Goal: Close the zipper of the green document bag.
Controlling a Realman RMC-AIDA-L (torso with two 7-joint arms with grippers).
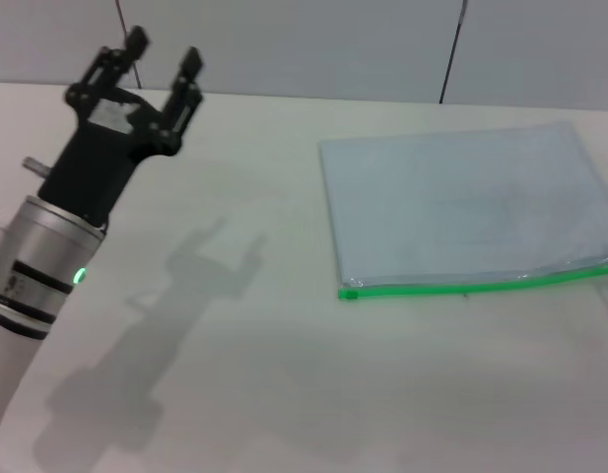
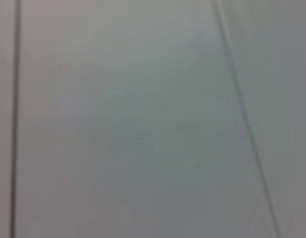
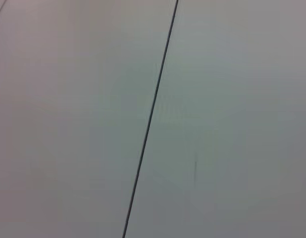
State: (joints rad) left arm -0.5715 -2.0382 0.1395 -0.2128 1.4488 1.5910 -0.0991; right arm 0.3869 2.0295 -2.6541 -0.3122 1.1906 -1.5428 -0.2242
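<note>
Left gripper point(image 1: 162, 61): fingers spread, empty, raised over worktop point(image 1: 235, 374) | green document bag point(image 1: 466, 202) lies flat, well apart beyond the fingers' right | zipper point(image 1: 481, 284) edges bag's near side; slider at its left end | step: approach, pin bag before pulling | right gripper unseen.

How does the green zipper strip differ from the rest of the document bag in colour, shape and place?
Colour: the zipper is bright, solid green, while the document bag is pale blue-grey and see-through.
Shape: the zipper is a thin line; the document bag is a broad flat rectangle.
Place: the zipper runs only along the bag's long edge nearest the robot, while the bag's sheet spreads back from it.
Shared: both lie flat on the white table, far from the left gripper.
</note>
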